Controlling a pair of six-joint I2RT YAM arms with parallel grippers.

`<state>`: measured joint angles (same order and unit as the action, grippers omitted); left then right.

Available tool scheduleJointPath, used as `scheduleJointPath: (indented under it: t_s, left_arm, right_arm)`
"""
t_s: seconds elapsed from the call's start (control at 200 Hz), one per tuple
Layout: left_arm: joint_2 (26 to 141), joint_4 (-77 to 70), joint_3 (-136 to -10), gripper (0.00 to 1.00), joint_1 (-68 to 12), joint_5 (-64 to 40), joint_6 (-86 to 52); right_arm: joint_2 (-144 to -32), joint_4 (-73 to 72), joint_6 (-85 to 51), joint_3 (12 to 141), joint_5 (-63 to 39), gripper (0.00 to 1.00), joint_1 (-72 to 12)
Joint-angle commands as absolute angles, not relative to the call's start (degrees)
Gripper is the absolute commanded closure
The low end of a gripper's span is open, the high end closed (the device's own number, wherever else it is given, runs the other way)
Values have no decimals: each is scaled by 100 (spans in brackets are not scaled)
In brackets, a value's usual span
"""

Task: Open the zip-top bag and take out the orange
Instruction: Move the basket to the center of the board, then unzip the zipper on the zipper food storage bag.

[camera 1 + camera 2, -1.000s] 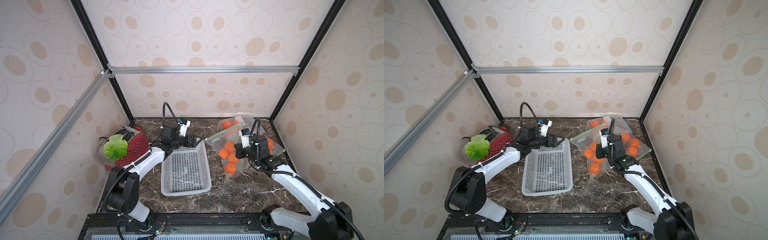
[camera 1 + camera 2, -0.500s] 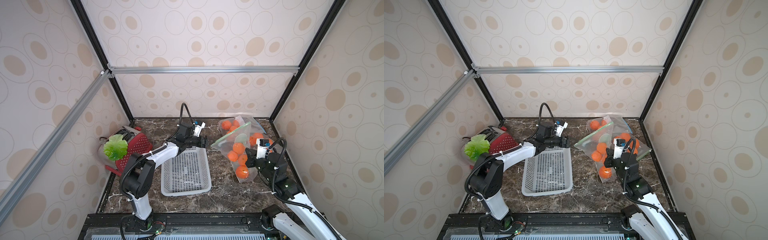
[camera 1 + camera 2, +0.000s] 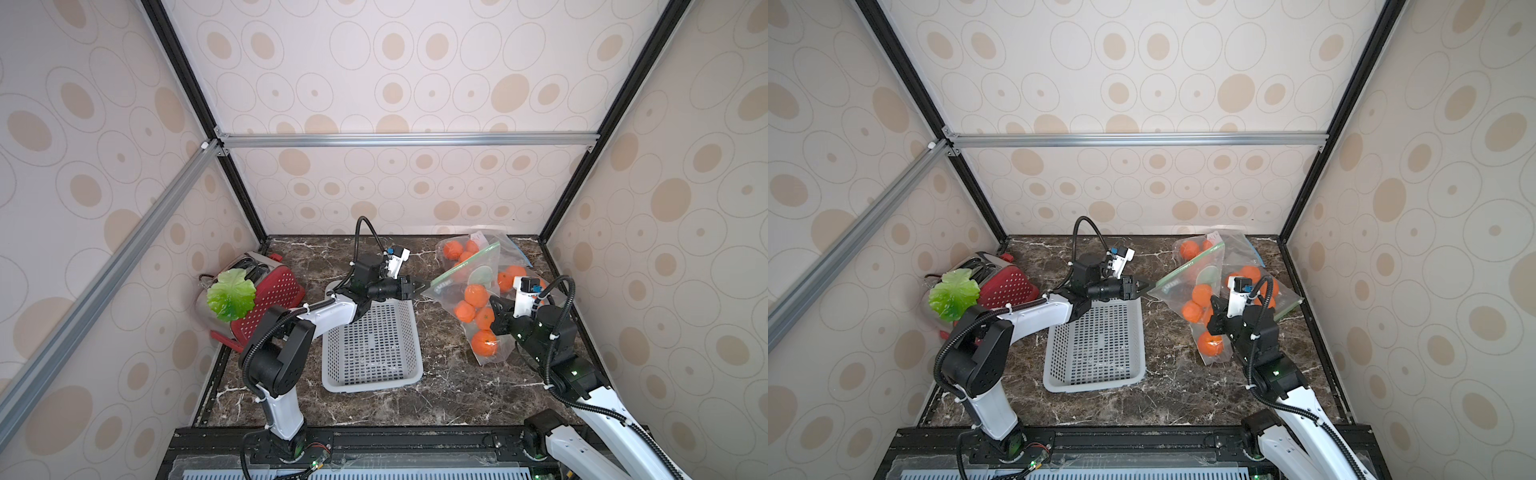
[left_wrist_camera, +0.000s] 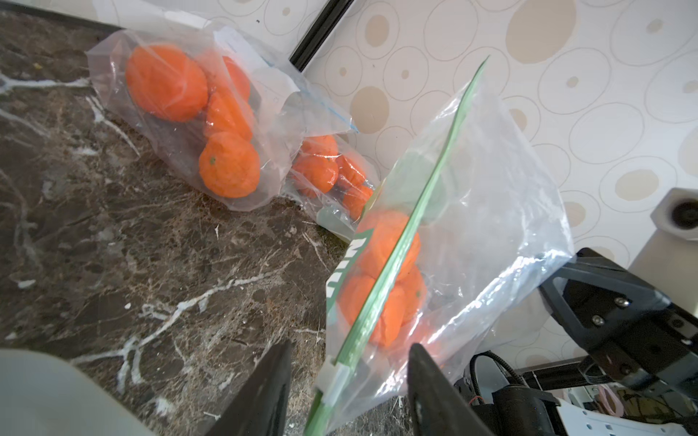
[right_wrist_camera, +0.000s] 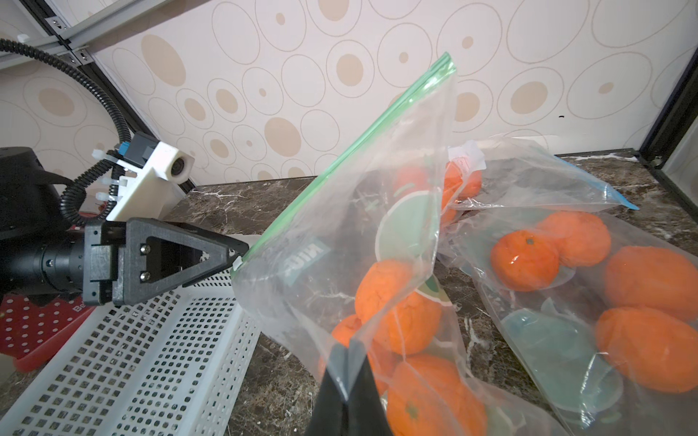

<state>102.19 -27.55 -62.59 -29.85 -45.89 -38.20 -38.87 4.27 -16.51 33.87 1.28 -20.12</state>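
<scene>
Dark marble surface [image 3: 449,386], enclosed by walls papered in beige ovals. A white perforated basket [image 3: 370,340] sits at centre. A red toaster [image 3: 270,291] carrying a green leaf [image 3: 230,293] stands at the left edge.

Task item: the zip-top bag [image 3: 482,270] is right of the basket, raised and tilted, with its green zip strip [image 4: 415,219] uppermost. Several oranges [image 5: 396,313] are bunched in its lower half. 2 further bags of oranges [image 4: 181,113] [image 4: 328,170] lie behind it, toward the back right corner.

Left end effector [image 4: 350,345] reaches across the basket's far rim to the bag's near top corner. Its jaws are apart - 1 on each side of the white slider [image 4: 332,377], with a gap visible on both sides.

Right end effector [image 5: 347,351] is closed, pinching the clear film of the zip-top bag low on its side, just beside the oranges - film is visibly gathered between the fingertips.
</scene>
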Motion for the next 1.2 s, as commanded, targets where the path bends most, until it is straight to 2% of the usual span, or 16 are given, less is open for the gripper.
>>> scheduleJointPath:
  t_s: [0.0, 0.035, 0.11, 0.28, 0.366, 0.726, 0.836, 1.197]
  left_arm:
    - [10297, -3275, -6250, 56, -3032, -4795, -4071]
    - [10289, -3232, -6226, 55, -3032, -4799, -4018]
    - [10315, -3224, -6189, 44, -3032, -4872, -4023]
    - [10332, -3280, -5907, 45, -3032, -4869, -4019]
    - [10293, -3316, -5772, 49, -3033, -4849, -4049]
    - [10209, -3469, -5743, 55, -3033, -4695, -4196]
    - [10116, -3496, -5718, 65, -3045, -4561, -4137]
    - [10081, -3375, -5745, 76, -3052, -4448, -4100]
  right_arm:
    - [-3847, 154, -1716, 3549, 122, 100, -1987]
    - [-3854, 158, -1714, 3553, 123, 100, -1993]
    - [-3867, 147, -1732, 3551, 123, 100, -1988]
    - [-3902, 48, -1813, 3550, 125, 100, -1993]
    - [-3937, 35, -1821, 3594, 30, 100, -1988]
    - [-4025, -12, -1863, 3517, -16, 100, -1990]
    - [-4024, -10, -1838, 3498, -10, 100, -1988]
    - [-4109, -19, -1811, 3516, -123, 100, -1989]
